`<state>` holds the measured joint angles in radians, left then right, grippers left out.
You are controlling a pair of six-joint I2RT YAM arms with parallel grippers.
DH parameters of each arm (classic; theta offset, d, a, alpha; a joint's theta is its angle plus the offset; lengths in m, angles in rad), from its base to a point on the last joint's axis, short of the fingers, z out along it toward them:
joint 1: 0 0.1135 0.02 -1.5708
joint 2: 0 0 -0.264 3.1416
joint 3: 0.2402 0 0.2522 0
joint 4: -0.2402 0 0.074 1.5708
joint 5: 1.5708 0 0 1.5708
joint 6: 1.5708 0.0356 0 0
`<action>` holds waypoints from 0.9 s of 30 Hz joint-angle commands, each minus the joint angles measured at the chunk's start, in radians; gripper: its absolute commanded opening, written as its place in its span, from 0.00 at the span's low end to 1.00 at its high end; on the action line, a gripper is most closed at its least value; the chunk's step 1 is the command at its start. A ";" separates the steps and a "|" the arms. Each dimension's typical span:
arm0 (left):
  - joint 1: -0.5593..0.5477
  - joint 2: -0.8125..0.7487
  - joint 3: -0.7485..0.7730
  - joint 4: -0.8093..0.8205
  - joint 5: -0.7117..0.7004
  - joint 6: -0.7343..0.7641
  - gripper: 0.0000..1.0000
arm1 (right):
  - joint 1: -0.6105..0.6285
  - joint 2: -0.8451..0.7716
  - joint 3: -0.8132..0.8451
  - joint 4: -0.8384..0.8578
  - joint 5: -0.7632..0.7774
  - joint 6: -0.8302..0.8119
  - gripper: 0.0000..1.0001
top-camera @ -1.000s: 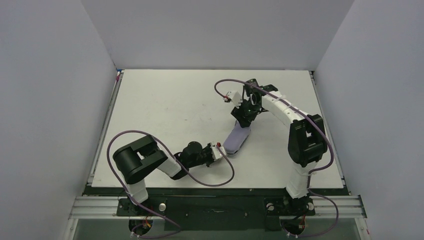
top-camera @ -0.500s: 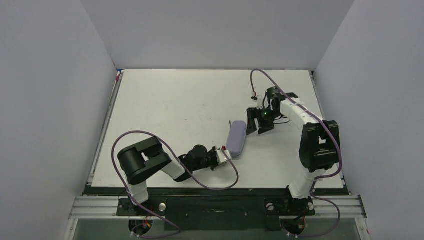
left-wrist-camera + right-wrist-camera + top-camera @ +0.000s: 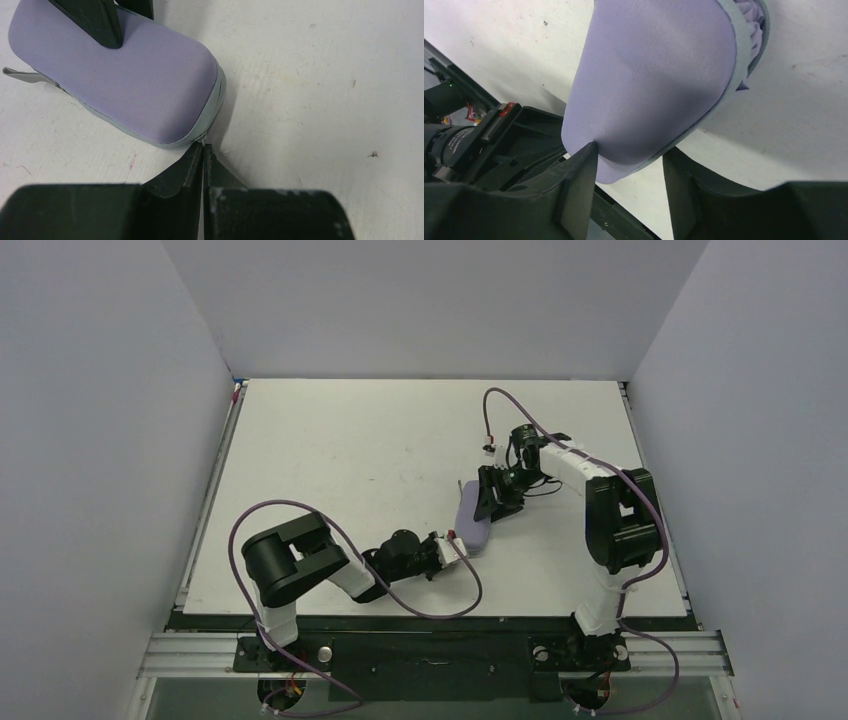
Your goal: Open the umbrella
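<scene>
A lavender oval case (image 3: pixel 472 522) lies on the white table (image 3: pixel 330 460). It takes up the upper left of the left wrist view (image 3: pixel 120 80) and the middle of the right wrist view (image 3: pixel 649 75). Its zip seam gapes at one end, where crinkled lavender umbrella fabric (image 3: pixel 751 22) shows; the rest of the umbrella is hidden inside. My left gripper (image 3: pixel 452 540) is at the case's near end, jaws shut (image 3: pixel 203 146) on a small silver zipper pull. My right gripper (image 3: pixel 487 502) is open and straddles the case (image 3: pixel 631 152), one fingertip (image 3: pixel 589 150) touching its top.
A grey loop strap (image 3: pixel 30 75) trails from the case's side onto the table. The right gripper's dark fingers (image 3: pixel 95 20) stand on the case in the left wrist view. The left arm's cable (image 3: pixel 440 605) loops near the table's front edge. Grey walls enclose the table.
My right gripper has swung back from just right of the case and is open over it. The left gripper has stayed shut at the case's near end.
</scene>
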<state>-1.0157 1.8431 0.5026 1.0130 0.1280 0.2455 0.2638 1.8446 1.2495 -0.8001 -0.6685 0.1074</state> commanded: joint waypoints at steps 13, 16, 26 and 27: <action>0.012 -0.045 -0.057 0.024 -0.044 -0.018 0.00 | -0.030 0.086 0.083 -0.111 -0.011 -0.244 0.00; 0.039 -0.043 -0.046 0.002 -0.060 -0.034 0.00 | -0.025 0.096 0.102 -0.168 -0.020 -0.314 0.00; 0.105 0.005 0.055 -0.040 -0.061 -0.020 0.00 | -0.004 0.115 0.148 -0.291 -0.055 -0.508 0.00; 0.112 0.014 0.065 -0.053 -0.065 -0.025 0.00 | -0.002 0.118 0.153 -0.305 -0.058 -0.519 0.00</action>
<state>-0.9478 1.8305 0.5121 1.0042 0.1135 0.2253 0.2478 1.9377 1.3758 -0.9955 -0.7979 -0.2489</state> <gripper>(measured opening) 0.005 0.056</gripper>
